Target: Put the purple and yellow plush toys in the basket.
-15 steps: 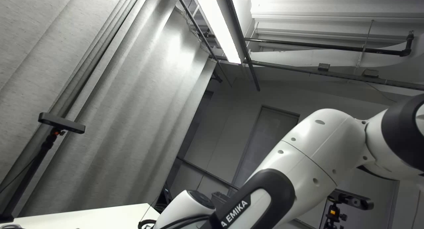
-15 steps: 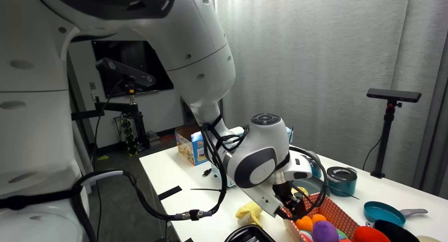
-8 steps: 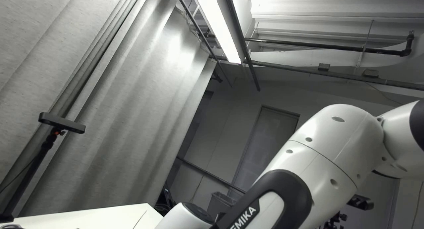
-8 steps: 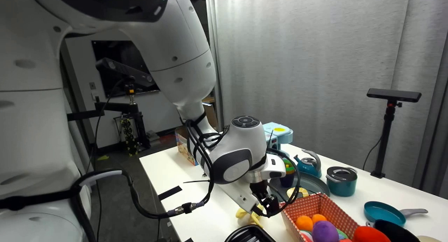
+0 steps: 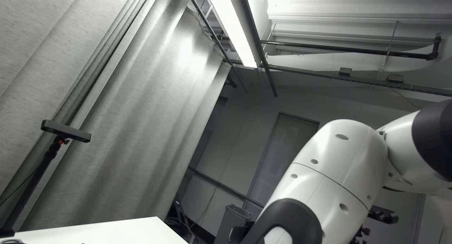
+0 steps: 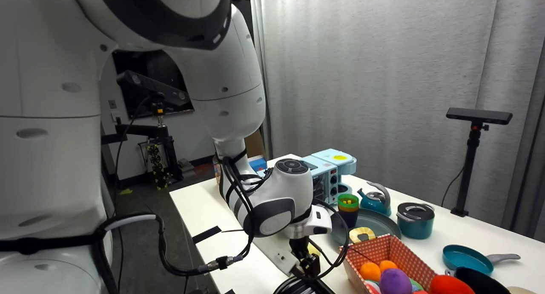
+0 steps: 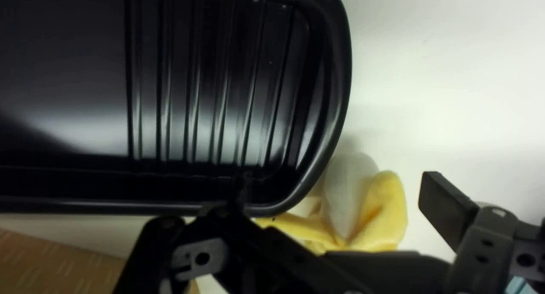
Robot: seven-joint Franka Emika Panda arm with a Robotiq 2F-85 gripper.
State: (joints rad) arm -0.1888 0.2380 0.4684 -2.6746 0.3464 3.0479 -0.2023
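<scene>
Wide gap between jaws, yellow toy beside tray rim

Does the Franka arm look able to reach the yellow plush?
Probably yes: the wrist view shows the end effector open, the yellow plush showing between its jaws; the black tray beside it may crowd one jaw.

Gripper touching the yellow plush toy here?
Cannot tell. The wrist view shows table between the yellow toy and one finger, but elsewhere the gripper hides part of it.
</scene>
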